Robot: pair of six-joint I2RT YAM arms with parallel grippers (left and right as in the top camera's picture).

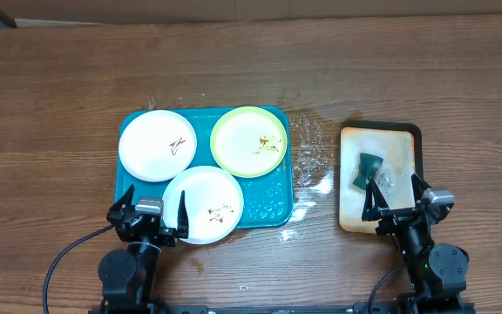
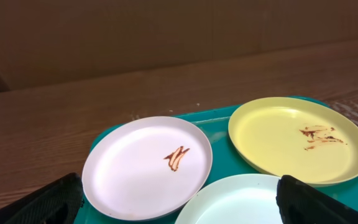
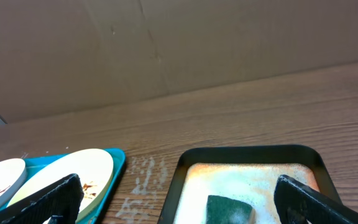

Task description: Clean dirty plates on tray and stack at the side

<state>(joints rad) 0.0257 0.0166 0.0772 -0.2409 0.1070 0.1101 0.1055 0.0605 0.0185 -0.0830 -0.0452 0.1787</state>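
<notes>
Plates [image 1: 156, 146], three, flat inside teal tray [image 1: 273, 208], smeared faces up, presumably for wiping. Left tool [image 1: 156, 193] at tray's near edge, spread wide, holding nothing. Right tool [image 1: 394, 185] right of tray, likewise wide and unladen, over small tan tray [image 1: 382, 127] with green sponge [image 1: 369, 168], probably wet. Wood-grain tabletop [image 1: 59, 87], water [image 1: 308, 157] splashed just right of tray; plain brown board [image 3: 166, 43] behind.

Glossy plastic tray [image 1: 273, 205], smooth plates [image 1: 155, 145], wood-grain table [image 1: 59, 105]
</notes>
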